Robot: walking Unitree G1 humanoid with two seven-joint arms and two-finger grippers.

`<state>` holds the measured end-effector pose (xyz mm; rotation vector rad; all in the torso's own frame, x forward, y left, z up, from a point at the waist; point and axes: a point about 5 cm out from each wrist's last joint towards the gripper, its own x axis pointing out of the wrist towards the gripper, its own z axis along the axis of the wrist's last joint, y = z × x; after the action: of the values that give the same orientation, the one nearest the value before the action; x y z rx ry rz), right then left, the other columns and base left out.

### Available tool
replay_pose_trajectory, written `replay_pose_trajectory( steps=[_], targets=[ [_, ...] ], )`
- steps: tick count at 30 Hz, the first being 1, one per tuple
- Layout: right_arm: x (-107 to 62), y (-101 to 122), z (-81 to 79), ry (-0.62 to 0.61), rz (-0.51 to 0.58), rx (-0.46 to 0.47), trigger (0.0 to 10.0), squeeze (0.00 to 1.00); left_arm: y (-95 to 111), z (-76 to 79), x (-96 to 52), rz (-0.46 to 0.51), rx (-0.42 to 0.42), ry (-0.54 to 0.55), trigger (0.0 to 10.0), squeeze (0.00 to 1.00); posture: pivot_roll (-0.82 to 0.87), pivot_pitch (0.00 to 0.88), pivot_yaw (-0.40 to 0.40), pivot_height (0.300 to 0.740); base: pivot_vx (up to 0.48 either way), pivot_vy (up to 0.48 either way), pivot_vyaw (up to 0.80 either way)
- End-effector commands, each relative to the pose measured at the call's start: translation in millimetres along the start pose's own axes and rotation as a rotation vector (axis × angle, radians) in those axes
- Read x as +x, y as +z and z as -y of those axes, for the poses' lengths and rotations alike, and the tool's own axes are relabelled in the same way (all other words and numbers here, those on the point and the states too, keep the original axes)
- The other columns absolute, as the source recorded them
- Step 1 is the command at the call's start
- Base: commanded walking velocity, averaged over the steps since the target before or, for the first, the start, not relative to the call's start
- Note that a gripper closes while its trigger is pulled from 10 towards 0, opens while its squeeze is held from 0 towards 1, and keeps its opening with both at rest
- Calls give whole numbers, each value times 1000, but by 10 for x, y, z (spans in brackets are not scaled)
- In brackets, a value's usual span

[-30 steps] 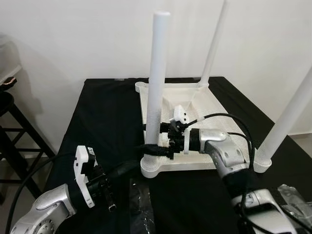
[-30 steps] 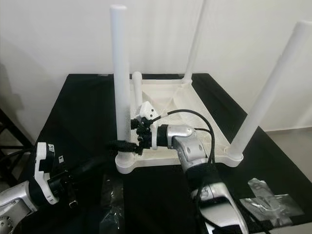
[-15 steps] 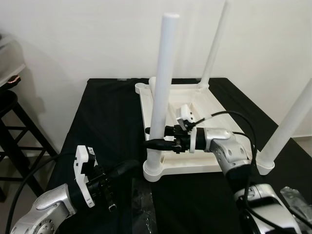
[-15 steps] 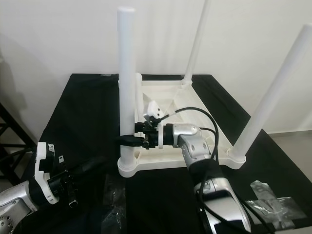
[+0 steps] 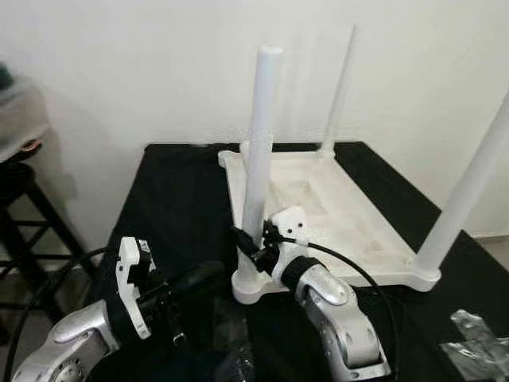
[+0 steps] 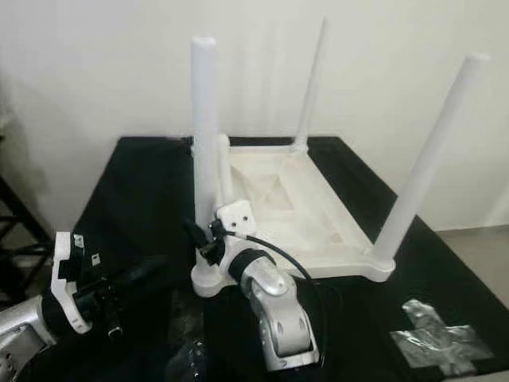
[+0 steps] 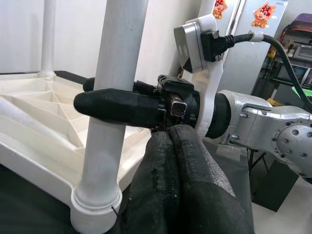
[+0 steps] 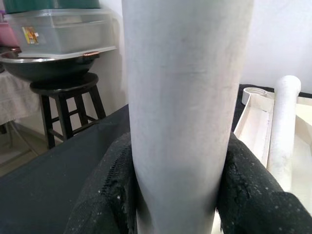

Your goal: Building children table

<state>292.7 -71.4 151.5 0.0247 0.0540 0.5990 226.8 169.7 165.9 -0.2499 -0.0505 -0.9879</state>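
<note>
The white children's table (image 5: 350, 215) lies upside down on a black-covered table. Its near-left leg (image 5: 261, 143) stands upright in the corner socket (image 5: 253, 288). My right gripper (image 5: 245, 241) is shut on this leg low down, one black finger (image 8: 105, 185) on each side of it. Two more legs stand at the near right (image 5: 469, 183) and far right (image 5: 338, 95). A loose leg (image 6: 225, 171) lies in the tabletop behind the held one. My left gripper (image 5: 199, 277) hovers near the front-left corner, fingers (image 7: 170, 146) pressed together on nothing.
A black stool (image 8: 68, 92) carrying a bowl and a plastic box stands left of the table. Crumpled clear plastic bags lie at the front edge (image 5: 231, 350) and at the front right (image 6: 437, 342). A white wall is close behind.
My right wrist has swung round the near-left leg from the right side to the near side, staying shut on it and sliding lower. The camera shifted slightly. The left arm holds still.
</note>
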Motion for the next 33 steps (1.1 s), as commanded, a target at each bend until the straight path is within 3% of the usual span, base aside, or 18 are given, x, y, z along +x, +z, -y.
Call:
replay_pose_trajectory(
  steps=[1, 4, 5, 6, 7, 11, 14, 15, 17, 19, 20, 21, 22, 31, 32, 33],
  targets=[
    [-66, -329, 41, -33, -164, 37, 0, 0, -6, -21, -6, -14, -8, -4, 10000, 0, 62, 0, -58, 740, 0, 0, 0],
    [-76, -302, -10, -48, -184, 22, 0, 0, -6, -19, -13, -5, -3, 9, 10000, 0, 63, 0, -57, 740, 0, 0, 0],
    [-83, -282, -22, -66, -186, 22, 10000, 0, -5, -17, -13, -3, -2, 12, 10000, 0, 66, 0, -59, 740, 0, 0, 0],
    [-81, -248, -26, -58, -177, 36, 10000, 816, -5, -17, -10, -3, -2, 12, 10000, 0, 65, 0, -56, 740, 0, 0, 0],
    [-71, -204, -23, -43, -162, 48, 10000, 1000, -5, -18, -9, -4, -3, 10, 10000, 0, 65, 0, -56, 740, 0, 0, 0],
    [-40, -125, 3, 4, -137, 55, 10000, 1000, -7, -17, -3, -5, -6, 6, 10000, 0, 65, 0, -56, 740, 0, 0, 0],
    [34, 118, 76, 255, -36, 32, 10000, 1000, -13, -15, 13, -5, -8, 2, 10000, 0, 74, 0, -59, 740, 0, 0, 0],
    [34, 118, 76, 255, -36, 32, 10000, 1000, -13, -15, 13, -5, -8, 2, 10000, 0, 74, 0, -59, 740, 0, 0, 0],
    [18, 241, 102, 444, -4, -41, 10000, 1000, -17, -16, 21, -4, -7, 3, 10000, 0, 79, 0, -62, 740, 0, 0, 0],
    [1, 275, 104, 512, -2, -71, 10000, 1000, -18, -17, 23, -4, -6, 4, 10000, 0, 79, 0, -62, 740, 0, 0, 0],
    [-12, 316, 117, 594, -4, -104, 10000, 620, -20, -18, 24, -4, -6, 5, 10000, 0, 82, 0, -65, 740, 0, 0, 0],
    [-12, 316, 117, 594, -4, -104, 10000, 620, -20, -18, 24, -4, -6, 5, 10000, 0, 82, 0, -65, 740, 0, 0, 0],
    [36, 400, 211, 712, -18, -146, 10000, 0, -30, -24, 33, -3, -5, 7, 10000, 0, 91, 0, -69, 740, 0, 0, 0],
    [181, 498, 389, 873, -56, -152, 10000, 0, -48, -22, 48, -3, -7, 7, 10000, 0, 102, 0, -71, 740, 0, 0, 0],
    [193, 498, 403, 880, -58, -145, 0, 0, -49, -20, 47, -3, -7, 7, 10000, 0, 103, 0, -72, 740, 0, 0, 0],
    [193, 498, 403, 880, -58, -145, 0, 0, -49, -20, 47, -3, -7, 7, 10000, 0, 103, 0, -72, 740, 0, 0, 0]
  ],
)
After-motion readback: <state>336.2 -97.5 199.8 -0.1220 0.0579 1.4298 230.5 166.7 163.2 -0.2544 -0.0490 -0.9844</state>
